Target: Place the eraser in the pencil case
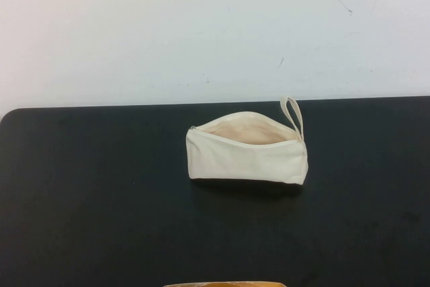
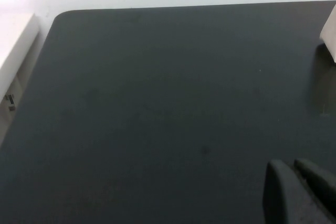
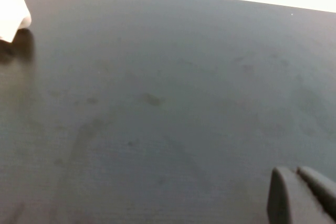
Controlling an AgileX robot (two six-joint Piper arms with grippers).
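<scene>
1. The pencil case (image 1: 247, 156) lies on the black table (image 1: 101, 199), slightly right of centre and toward the far half, lengthwise left to right.
2. Its zip is open: the mouth gapes upward and away from the robot, showing beige lining (image 1: 248, 131). The loop strap (image 1: 293, 113) sticks up at the right end.
3. The eraser does not show in any view. Nothing is visible inside the open mouth, though only the far inner wall can be seen.
4. A white wall (image 1: 215, 25) stands behind the table's far edge.
5. A sliver of something tan or orange (image 1: 225, 284) shows at the near edge of the high view, centre; what it is cannot be told.
6. Neither arm appears in the high view.
7. Left gripper (image 2: 302, 192): in the left wrist view only its dark fingertips show in a corner, above bare table. The two tips lie close together, almost touching, with nothing between them. A corner of the case (image 2: 329, 32) shows at the edge of that view, well apart from the gripper.
8. Right gripper (image 3: 302, 195): likewise only its dark tips show in the right wrist view, close together, holding nothing, above bare table. A white corner of the case (image 3: 13, 11) sits at the opposite edge of that view, well apart from the gripper.
9. Neither gripper touches the case.
</scene>
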